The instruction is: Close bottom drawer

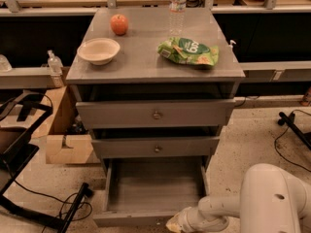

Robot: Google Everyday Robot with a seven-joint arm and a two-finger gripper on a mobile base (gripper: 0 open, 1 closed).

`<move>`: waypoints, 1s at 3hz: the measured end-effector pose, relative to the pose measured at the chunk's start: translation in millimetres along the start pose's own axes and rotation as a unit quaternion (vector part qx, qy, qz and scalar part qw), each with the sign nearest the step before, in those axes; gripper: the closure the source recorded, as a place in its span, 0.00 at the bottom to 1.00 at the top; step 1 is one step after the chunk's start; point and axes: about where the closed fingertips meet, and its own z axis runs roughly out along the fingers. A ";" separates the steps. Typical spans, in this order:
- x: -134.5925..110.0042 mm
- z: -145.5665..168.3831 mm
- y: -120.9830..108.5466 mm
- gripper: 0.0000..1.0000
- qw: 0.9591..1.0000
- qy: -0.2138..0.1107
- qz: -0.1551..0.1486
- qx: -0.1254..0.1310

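The bottom drawer (154,188) of the grey cabinet is pulled far out, and its bare inside shows. Its front panel (131,219) lies along the bottom edge of the camera view; the knob is visible. My white arm (272,200) reaches in from the lower right. The gripper (176,223) sits at the drawer's front panel, right of its middle, partly cut off by the frame's bottom edge. The two drawers above, each with a round knob, stand slightly out.
On the cabinet top (146,57) are an apple (119,24), a white bowl (98,50), a green chip bag (188,51) and a water bottle (177,1). A cardboard box (65,130) and black cables (43,198) lie on the floor to the left.
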 end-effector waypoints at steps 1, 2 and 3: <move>-6.6 0.3 -7.2 1.00 1.000 -0.001 -0.002 0.000; -6.3 0.2 -6.9 1.00 1.000 -0.001 -0.002 0.000; -17.4 3.9 -17.9 1.00 1.000 -0.002 -0.004 0.000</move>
